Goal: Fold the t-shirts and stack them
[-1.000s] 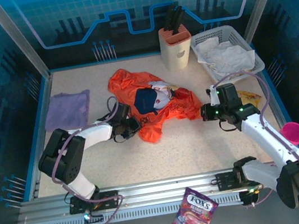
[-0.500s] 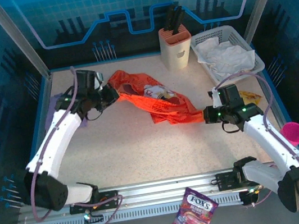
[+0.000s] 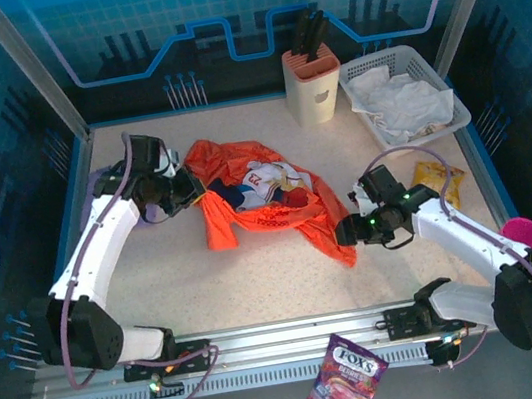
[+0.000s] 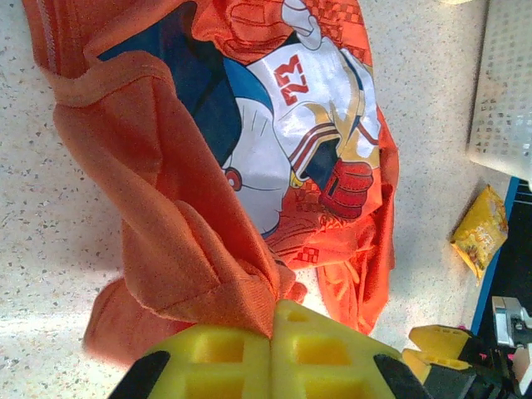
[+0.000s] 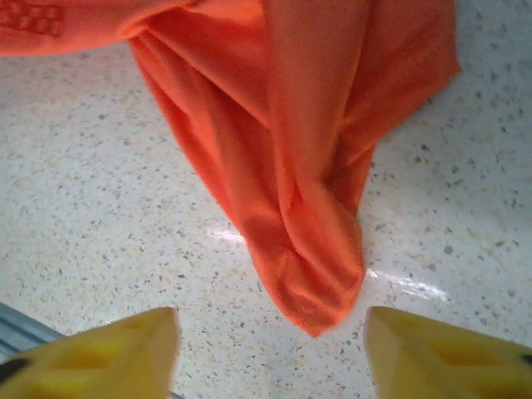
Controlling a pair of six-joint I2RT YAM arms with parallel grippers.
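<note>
Pale lavender cloth t-shirt lies at 9 o'clock on the speckled table, mostly under L arm. L gripper: yellow pads pressed together, clamped on the hem of the bright orange-red cloth t-shirt at its 9 o'clock edge. Shirt lies crumpled mid-table, print up. R gripper sits at the shirt's 5 o'clock corner, fingers apart either side of the cloth tip, not touching it

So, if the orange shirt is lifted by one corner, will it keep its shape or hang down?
Probably it hangs down: the orange shirt lies in soft wrinkles and bunches where the left gripper pinches it. It looks thin, so likely light and easy to drag. The tip before the open right gripper is a limp fold.
</note>
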